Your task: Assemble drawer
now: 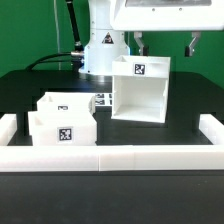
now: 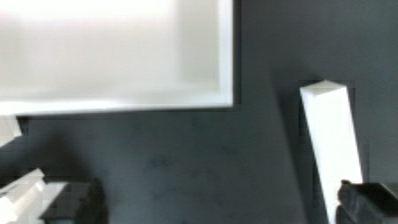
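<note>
The tall white drawer housing (image 1: 140, 92) stands upright right of centre, open side facing front, with a tag on its top rim. Two smaller white trays sit at the exterior view's left, one in front (image 1: 62, 131) with a tag on its face, one just behind (image 1: 60, 103). My gripper (image 1: 166, 45) hangs open above the table in front of the housing and holds nothing. In the wrist view the housing (image 2: 116, 50) fills one corner. My gripper (image 2: 217, 205) shows wide-apart dark fingertips (image 2: 370, 200) with bare table and a white wall segment between them.
Low white wall segments edge the black table at the front (image 1: 110, 158), left (image 1: 8, 125) and right (image 1: 212, 128); one shows in the wrist view (image 2: 329, 140). The marker board (image 1: 101, 100) lies between trays and housing. The robot base (image 1: 100, 50) stands behind.
</note>
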`<state>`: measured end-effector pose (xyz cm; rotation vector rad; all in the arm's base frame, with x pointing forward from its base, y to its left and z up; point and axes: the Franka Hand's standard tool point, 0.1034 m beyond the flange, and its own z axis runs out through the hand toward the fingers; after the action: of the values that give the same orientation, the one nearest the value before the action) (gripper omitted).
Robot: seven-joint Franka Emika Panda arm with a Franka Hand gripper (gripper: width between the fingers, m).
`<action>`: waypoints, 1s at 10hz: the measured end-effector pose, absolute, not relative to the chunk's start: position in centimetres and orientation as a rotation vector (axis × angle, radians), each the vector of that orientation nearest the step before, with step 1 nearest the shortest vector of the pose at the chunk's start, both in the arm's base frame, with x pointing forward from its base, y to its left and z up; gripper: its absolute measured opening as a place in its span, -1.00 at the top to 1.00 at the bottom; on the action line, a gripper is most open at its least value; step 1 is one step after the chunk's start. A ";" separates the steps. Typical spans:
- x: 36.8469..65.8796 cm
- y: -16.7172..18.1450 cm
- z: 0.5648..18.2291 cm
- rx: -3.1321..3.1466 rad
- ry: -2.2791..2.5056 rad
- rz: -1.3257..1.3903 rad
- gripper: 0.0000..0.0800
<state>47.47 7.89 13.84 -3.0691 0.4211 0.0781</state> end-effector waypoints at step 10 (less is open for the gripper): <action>41.0 10.1 10.5 -3.076 0.427 0.028 -0.62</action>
<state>41.03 10.14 10.52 -3.0759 0.4265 0.0284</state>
